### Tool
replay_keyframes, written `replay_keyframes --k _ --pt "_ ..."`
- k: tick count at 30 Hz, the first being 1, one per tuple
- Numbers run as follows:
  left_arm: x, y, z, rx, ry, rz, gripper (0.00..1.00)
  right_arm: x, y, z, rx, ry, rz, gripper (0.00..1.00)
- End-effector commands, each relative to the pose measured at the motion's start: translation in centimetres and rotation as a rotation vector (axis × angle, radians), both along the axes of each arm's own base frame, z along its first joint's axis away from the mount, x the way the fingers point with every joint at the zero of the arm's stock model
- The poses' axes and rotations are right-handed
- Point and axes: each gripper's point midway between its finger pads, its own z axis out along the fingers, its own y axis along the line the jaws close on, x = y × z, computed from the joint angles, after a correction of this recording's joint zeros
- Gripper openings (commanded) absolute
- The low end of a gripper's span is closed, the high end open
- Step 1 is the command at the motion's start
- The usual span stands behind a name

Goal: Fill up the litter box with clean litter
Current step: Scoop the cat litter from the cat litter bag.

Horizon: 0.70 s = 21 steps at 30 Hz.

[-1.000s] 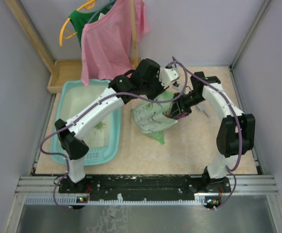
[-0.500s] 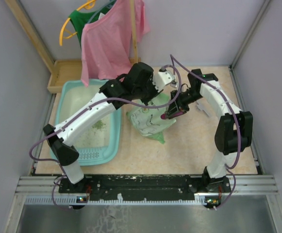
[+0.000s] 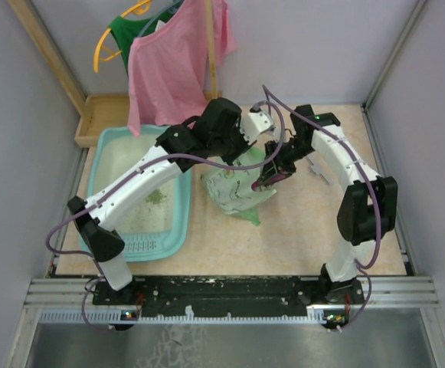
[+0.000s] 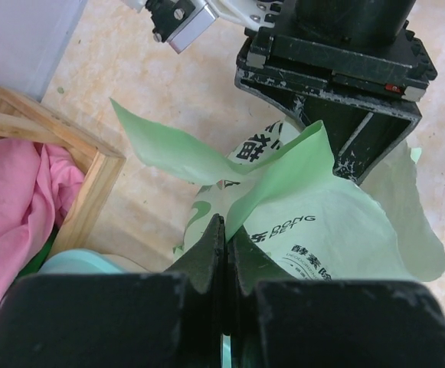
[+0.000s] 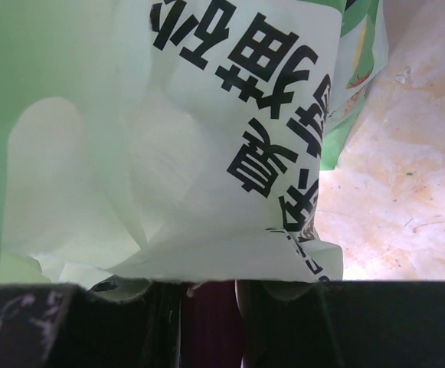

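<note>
Your left gripper is pinched tight on the top edge of the pale green printed plastic bag. Your right gripper clasps a magenta plastic scoop over the bag. The large light-teal plastic litter box sits just left of the bag. A small patch of green granular clean litter lies on its whitish base.

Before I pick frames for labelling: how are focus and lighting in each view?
Top external: evenly lit and sharp, the litter box and the bag both clear. Left wrist: the bag's print crisp, the fingers of the left gripper dark and soft. Right wrist: the bag close up, its large black print sharp, the right gripper black in shadow.
</note>
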Motion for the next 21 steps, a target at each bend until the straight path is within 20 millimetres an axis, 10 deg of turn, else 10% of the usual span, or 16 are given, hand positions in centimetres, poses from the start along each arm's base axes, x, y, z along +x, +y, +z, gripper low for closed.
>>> replay_keyframes --k 1,10,21 --pt "-2.6 -1.2 19.4 -0.531 -0.338 -0.086 0.0 4.6 1.5 -1.8 -0.115 -0.243 0.029 0.0" --pt "-2.6 1.1 12.8 -0.461 -0.278 0.012 0.0 3.2 3.0 -2.9 -0.159 -0.25 0.086 0.0" --pt "-2.4 1.5 11.0 -0.447 -0.254 0.039 0.0 -0.8 8.0 -0.5 0.139 -0.128 0.223 0.0"
